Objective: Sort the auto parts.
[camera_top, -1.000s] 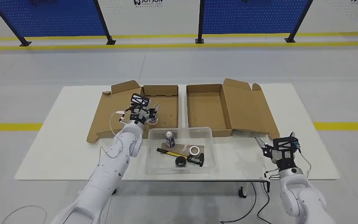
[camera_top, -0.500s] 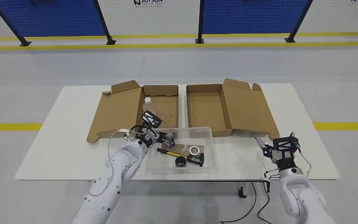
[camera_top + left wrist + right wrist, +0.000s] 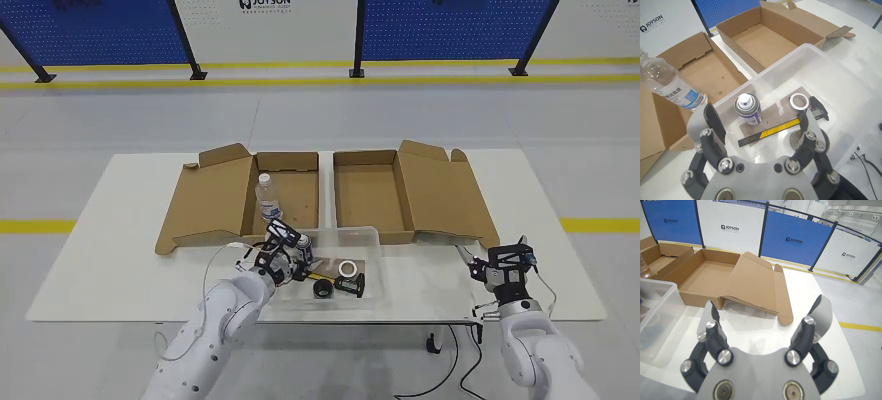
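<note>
The left gripper hangs open over the clear bin, where the spray can stands upright beside the ruler. The right gripper sits open near the table edge. A finger clipping its side on a skewed descent could topple the can.

Two open cardboard boxes are set side by side on the far half of the table, lids folded outward. A water bottle is stood in the left box, at its lid side. A plastic bin is placed just before both boxes, the right box behind its right half.

In the bin:
- A spray can is stood upright at far left.
- A tape ring is laid to its right.
- A digital caliper is laid before both, its head just beside the ring.
- A tape roll is set near the front wall.

The left gripper is positioned over the bin's near left. The right gripper is positioned at the table's near right edge, well apart from the bin.
</note>
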`<act>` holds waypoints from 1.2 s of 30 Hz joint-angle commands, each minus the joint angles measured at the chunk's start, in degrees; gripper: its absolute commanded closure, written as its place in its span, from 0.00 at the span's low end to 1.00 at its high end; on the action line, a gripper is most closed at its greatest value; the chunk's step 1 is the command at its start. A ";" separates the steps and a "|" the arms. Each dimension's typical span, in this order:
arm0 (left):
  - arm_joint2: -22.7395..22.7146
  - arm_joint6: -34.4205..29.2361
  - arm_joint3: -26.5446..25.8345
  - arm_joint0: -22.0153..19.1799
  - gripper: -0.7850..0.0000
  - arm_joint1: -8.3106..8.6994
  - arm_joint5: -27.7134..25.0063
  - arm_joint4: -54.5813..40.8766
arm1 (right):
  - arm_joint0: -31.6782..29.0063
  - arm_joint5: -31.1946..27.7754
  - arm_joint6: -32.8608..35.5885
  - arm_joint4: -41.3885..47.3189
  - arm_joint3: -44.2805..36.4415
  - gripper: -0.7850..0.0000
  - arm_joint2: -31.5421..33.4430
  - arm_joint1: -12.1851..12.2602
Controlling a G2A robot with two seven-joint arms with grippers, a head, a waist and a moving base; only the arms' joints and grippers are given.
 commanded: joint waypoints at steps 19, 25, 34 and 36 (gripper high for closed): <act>4.68 0.85 10.06 -5.52 0.03 -2.07 7.76 -2.72 | 0.00 0.00 0.00 0.00 0.00 0.00 0.00 0.00; 5.05 2.40 11.32 -6.23 0.07 -2.49 7.54 -4.58 | 0.00 0.00 0.00 0.00 0.00 0.00 0.00 0.00; 5.67 2.44 12.95 -6.90 0.25 -2.83 8.31 -3.59 | 0.00 0.00 0.00 0.00 0.00 0.00 0.00 0.00; 5.72 2.59 13.21 -6.99 0.28 -2.90 8.26 -3.57 | 0.00 0.00 0.00 0.00 0.00 0.00 0.00 0.00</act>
